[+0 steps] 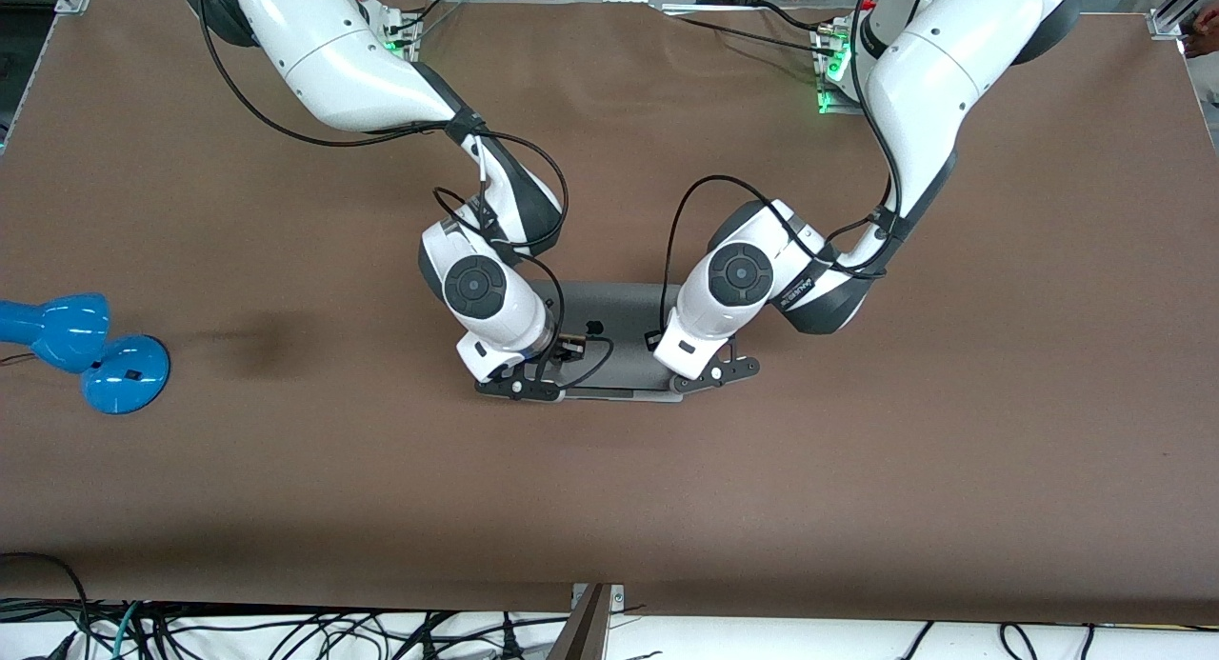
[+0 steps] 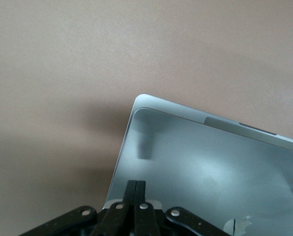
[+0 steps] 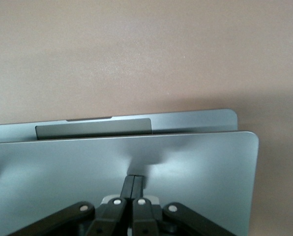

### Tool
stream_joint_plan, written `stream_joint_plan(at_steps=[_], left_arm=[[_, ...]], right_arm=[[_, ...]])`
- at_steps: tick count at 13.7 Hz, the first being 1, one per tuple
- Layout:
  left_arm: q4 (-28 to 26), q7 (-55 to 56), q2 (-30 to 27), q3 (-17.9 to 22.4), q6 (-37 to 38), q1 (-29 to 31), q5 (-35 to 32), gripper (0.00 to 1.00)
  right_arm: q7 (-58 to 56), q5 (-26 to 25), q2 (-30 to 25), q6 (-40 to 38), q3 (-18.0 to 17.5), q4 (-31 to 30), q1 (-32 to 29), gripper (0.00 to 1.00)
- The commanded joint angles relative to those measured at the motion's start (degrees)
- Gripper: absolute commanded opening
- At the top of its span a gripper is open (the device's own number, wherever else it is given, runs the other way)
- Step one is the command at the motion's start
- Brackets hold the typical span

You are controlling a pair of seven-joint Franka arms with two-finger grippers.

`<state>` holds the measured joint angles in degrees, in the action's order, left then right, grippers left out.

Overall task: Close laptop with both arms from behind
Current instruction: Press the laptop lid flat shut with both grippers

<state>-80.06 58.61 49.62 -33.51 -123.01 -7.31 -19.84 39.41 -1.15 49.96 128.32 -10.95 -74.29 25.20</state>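
The grey laptop point(image 1: 619, 317) lies at the middle of the table with its lid tilted low over its base. My left gripper point(image 1: 712, 379) is shut and empty, fingertips on the lid near the corner toward the left arm's end. In the left wrist view the shut fingers point(image 2: 135, 186) rest on the lid point(image 2: 200, 167), and a strip of the base point(image 2: 254, 130) shows past the lid's edge. My right gripper point(image 1: 519, 387) is shut and empty on the lid's other end. In the right wrist view its fingers point(image 3: 134, 181) touch the lid point(image 3: 63, 172) above the base point(image 3: 195, 120).
A blue desk lamp point(image 1: 86, 350) lies on the brown table point(image 1: 952, 431) toward the right arm's end. Loose cables point(image 1: 286, 631) run along the table edge nearest the front camera.
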Motion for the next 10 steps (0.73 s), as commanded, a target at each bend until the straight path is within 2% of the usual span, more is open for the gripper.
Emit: stream_joint_plan(at_steps=[1, 3, 10], left_arm=[[6.0, 2.1, 4.2, 2.0, 1.5, -3.1, -2.8, 0.0], [7.8, 2.7, 6.1, 2.3, 1.5, -3.7, -2.9, 0.0], [8.3, 2.8, 7.5, 2.6, 1.1, -4.4, -4.6, 0.0]], right_arm=[[-0.7, -1.0, 1.1, 2.7, 0.3, -0.2, 0.2, 0.0], [-0.7, -1.0, 1.5, 3.2, 0.7, -0.2, 0.3, 0.0], [-1.5, -1.1, 3.9, 5.8, 1.5, -0.2, 0.5, 0.0]])
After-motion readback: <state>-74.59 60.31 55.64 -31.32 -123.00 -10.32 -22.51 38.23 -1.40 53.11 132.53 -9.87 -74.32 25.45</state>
